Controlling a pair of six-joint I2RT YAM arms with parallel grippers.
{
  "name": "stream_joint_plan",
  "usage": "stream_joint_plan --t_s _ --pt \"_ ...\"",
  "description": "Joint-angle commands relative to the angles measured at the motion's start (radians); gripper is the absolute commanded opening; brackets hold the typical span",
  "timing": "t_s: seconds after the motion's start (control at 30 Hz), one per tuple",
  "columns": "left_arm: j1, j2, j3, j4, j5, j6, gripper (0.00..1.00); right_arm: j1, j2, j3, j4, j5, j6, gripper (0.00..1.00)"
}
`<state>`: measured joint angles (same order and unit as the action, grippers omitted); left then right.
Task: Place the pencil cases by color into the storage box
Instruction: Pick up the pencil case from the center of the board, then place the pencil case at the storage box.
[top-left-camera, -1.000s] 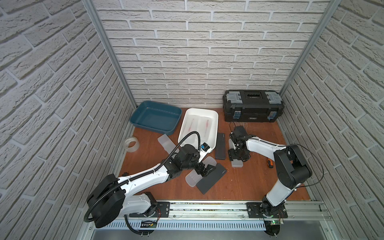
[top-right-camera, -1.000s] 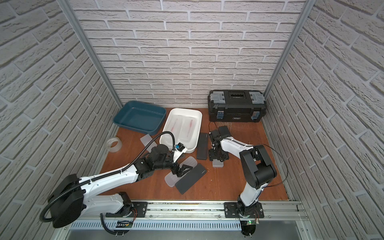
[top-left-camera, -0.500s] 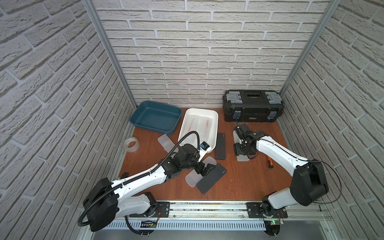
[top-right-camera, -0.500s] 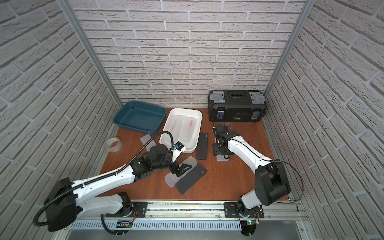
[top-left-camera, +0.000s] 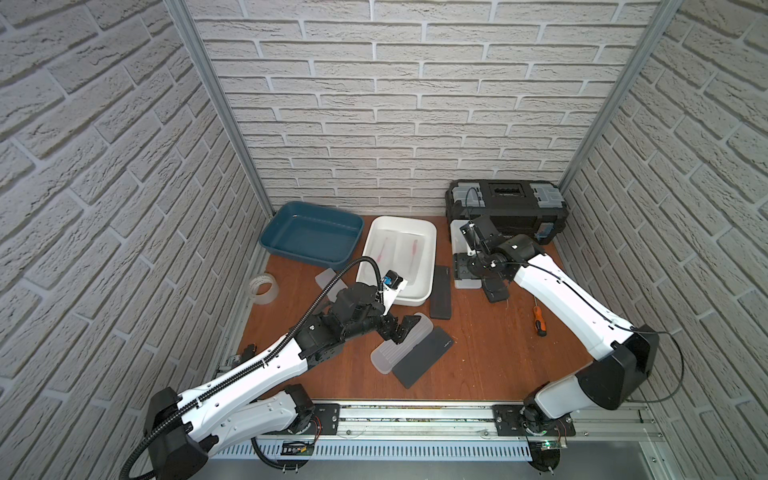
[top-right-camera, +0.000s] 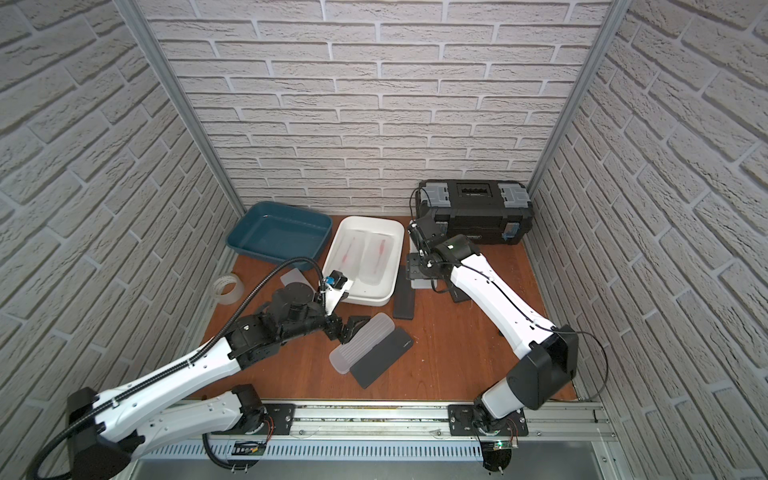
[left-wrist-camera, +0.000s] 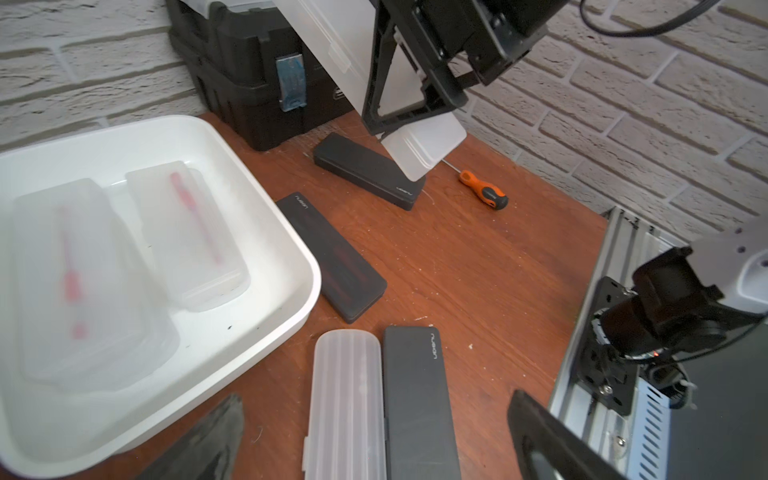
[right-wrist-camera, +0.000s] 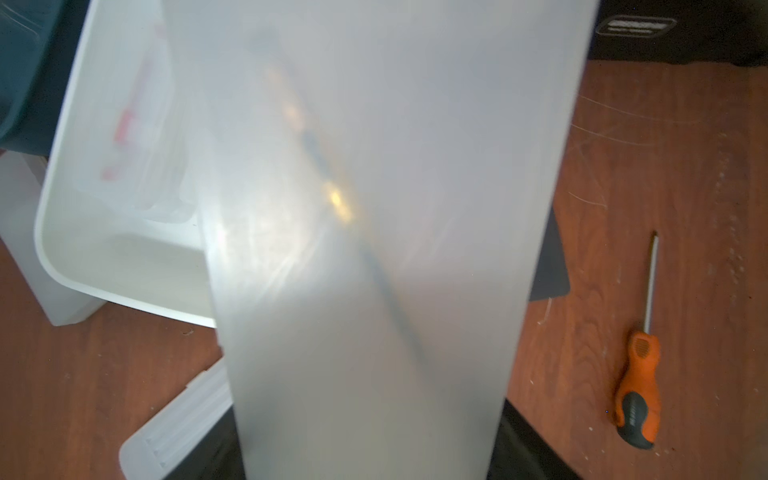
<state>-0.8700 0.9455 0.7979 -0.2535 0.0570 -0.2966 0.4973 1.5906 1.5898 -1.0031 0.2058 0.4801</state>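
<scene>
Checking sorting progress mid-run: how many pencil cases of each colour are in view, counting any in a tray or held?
Frosted translucent white plastic pencil cases: 5
Thin matte black pencil cases: 3
Total: 8

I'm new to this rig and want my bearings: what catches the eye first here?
The right gripper, shut on a frosted white pencil case, holds it steeply tilted in front of the black toolbox. The left gripper hangs open by a ribbed frosted case and a black case lying side by side. Two more frosted cases lie in the white tray.
</scene>
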Motion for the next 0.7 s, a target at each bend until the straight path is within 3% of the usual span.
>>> stream_joint_plan --t_s 0.0,0.33,0.67 --pt "0.052 -0.052 0.024 -0.091 -0.071 -0.053 0.98 0.030 0.103 0.096 0.024 -0.011 0.015 0.62" --pt "0.165 -0.174 -0.015 -0.162 -0.075 -0.115 0.98 0.051 0.418 0.326 0.061 -0.089 0.094 0.63" --pt "0.171 -0.180 -0.034 -0.152 -0.063 -0.121 0.98 0.088 0.524 0.401 0.126 -0.151 0.156 0.63"
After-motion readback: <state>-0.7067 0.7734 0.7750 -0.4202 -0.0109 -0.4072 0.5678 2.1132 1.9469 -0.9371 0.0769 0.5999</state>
